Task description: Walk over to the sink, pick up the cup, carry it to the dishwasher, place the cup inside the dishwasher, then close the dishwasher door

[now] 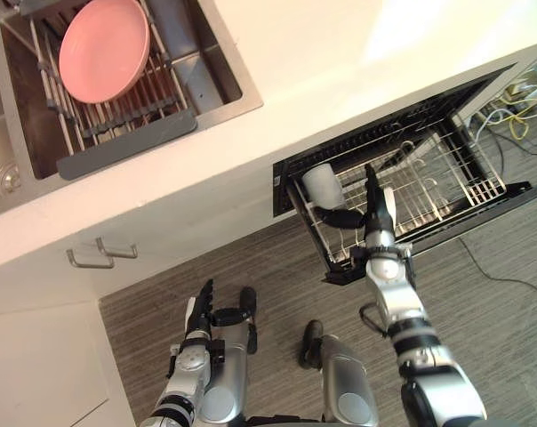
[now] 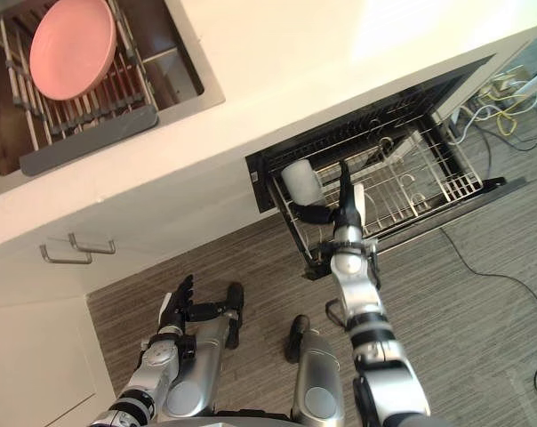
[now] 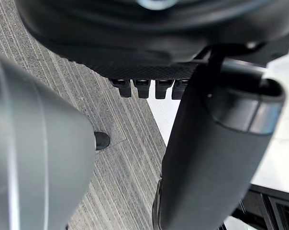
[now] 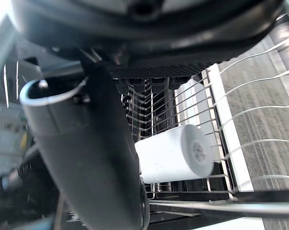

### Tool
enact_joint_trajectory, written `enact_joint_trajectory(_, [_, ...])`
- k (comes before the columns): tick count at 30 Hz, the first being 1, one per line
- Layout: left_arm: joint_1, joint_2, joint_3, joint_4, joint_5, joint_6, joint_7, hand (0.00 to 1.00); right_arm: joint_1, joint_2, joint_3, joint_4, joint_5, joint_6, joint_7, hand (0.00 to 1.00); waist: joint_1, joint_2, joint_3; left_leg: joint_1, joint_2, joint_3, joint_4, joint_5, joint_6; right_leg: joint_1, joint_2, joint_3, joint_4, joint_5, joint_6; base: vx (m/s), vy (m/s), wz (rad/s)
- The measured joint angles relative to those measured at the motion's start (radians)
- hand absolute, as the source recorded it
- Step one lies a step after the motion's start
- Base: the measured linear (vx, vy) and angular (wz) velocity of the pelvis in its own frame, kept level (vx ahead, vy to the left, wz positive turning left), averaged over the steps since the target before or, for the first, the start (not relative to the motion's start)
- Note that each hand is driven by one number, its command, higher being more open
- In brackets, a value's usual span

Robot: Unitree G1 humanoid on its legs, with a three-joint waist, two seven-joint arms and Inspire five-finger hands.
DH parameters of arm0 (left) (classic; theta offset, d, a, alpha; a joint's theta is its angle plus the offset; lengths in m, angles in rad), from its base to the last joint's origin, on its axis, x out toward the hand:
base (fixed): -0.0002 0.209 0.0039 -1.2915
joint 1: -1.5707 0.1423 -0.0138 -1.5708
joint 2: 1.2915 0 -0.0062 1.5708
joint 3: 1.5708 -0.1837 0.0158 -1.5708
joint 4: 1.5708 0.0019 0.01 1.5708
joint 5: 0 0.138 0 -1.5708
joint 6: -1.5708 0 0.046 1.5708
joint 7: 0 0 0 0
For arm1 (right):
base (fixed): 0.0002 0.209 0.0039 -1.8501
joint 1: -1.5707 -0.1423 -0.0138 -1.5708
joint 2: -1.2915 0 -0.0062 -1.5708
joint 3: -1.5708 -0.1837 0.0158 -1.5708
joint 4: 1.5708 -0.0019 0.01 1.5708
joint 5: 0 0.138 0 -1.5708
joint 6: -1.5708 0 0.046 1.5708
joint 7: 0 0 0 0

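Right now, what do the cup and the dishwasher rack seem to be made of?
The cup is opaque matte white with no glossy shine: likely plastic, possibly unglazed-looking ceramic. The dishwasher rack is a grid of thin, bright wires: likely plated or coated metal.

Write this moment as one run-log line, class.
cup: in rack | right hand: open, beside cup | left hand: idle, low | dishwasher: open
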Motion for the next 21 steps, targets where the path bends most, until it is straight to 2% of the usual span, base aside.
enact_joint_trajectory(2, [0.015,0.011,-0.001,0.008,0.016,0.003,-0.007,1.0,0.093,0.019,0.0,-0.076,-0.001,-0.019,0.001,1.0,-0.02,-0.024,-0.018,0.038,0.002,0.003,-0.053,0.017,-0.004,0.03,0.01,0.0,-0.046,0.015,-0.001,0.07,-0.02,-0.06])
enact_joint_trajectory(6, [0.024,0.011,-0.012,0.049,0.043,0.013,-0.026,1.0,0.226,0.03,-0.003,-0.199,-0.015,-0.031,0.007,1.0,-0.032,-0.031,-0.061,0.106,0.002,0.012,-0.136,0.04,-0.004,0.1,0.026,0.002,-0.143,0.049,0.007,0.12,0.002,-0.09])
enact_joint_trajectory(7, [0.038,0.006,-0.012,0.063,0.06,0.014,-0.027,1.0,0.275,0.042,-0.003,-0.234,-0.034,-0.041,0.014,1.0,-0.04,-0.03,-0.093,0.123,0.001,0.015,-0.156,0.042,-0.002,0.123,0.029,0.001,-0.175,0.057,0.011,0.13,0.008,-0.03])
enact_joint_trajectory(12, [0.097,-0.002,-0.012,0.082,0.081,0.021,-0.027,1.0,0.399,0.083,0.008,-0.351,-0.053,-0.093,0.041,1.0,-0.048,-0.014,-0.187,0.209,0.002,0.027,-0.236,0.055,-0.007,0.213,0.046,0.009,-0.285,0.091,0.016,0.09,-0.02,-0.09])
enact_joint_trajectory(17, [0.11,-0.012,-0.012,0.112,0.102,0.021,-0.027,1.0,0.444,0.076,0.049,-0.419,-0.12,-0.128,0.061,1.0,-0.049,0.011,-0.225,0.264,0.007,0.041,-0.28,0.069,-0.012,0.255,0.058,0.024,-0.317,0.108,0.012,0.01,-0.015,-0.1])
enact_joint_trajectory(21, [0.112,-0.013,-0.014,0.117,0.107,0.019,-0.028,1.0,0.445,0.074,0.089,-0.442,-0.162,-0.135,0.062,1.0,-0.05,0.013,-0.227,0.285,0.008,0.045,-0.292,0.08,-0.011,0.268,0.06,0.031,-0.323,0.117,0.011,-0.07,0.007,-0.06])
